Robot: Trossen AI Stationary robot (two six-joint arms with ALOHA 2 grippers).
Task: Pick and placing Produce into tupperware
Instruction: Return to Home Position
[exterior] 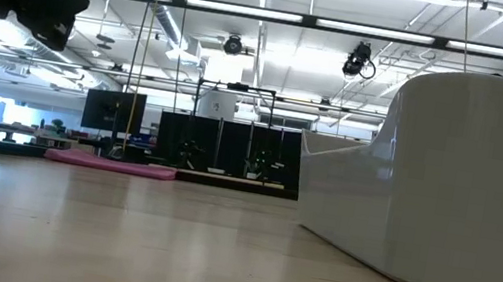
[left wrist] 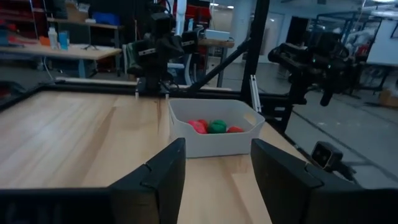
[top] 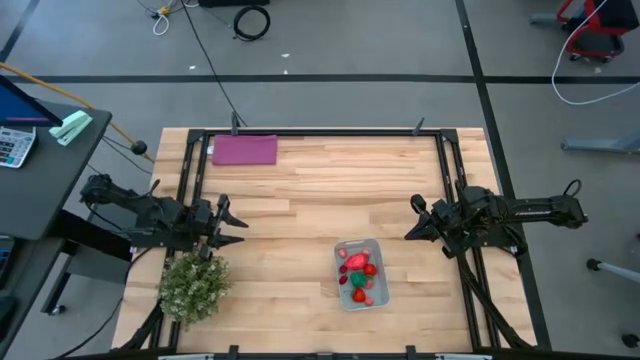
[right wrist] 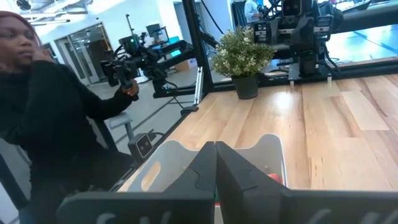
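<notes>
The tupperware (top: pixel 372 246) is an opaque, pale container standing on the table's near right part. It holds the produce (top: pixel 360 266), several red and pink pieces. The left wrist view shows the tupperware (left wrist: pixel 214 144) with a green piece (left wrist: pixel 217 126) among the red ones. My left gripper (top: pixel 235 222) hovers open at the table's left side, aimed at the container (left wrist: pixel 214 168). My right gripper (top: pixel 412 220) is shut, right of and slightly beyond the tupperware. In its own view the joined fingers (right wrist: pixel 216 163) stand over the container's wall (right wrist: pixel 165 163). Neither gripper touches anything.
A bushy pale-green plant (top: pixel 193 285) stands at the near left corner, close to my left gripper. A flat purple rectangle (top: pixel 244 150) lies at the far left edge. Bare wood spans the table's middle. A person (right wrist: pixel 43 112) stands beyond the table's near edge.
</notes>
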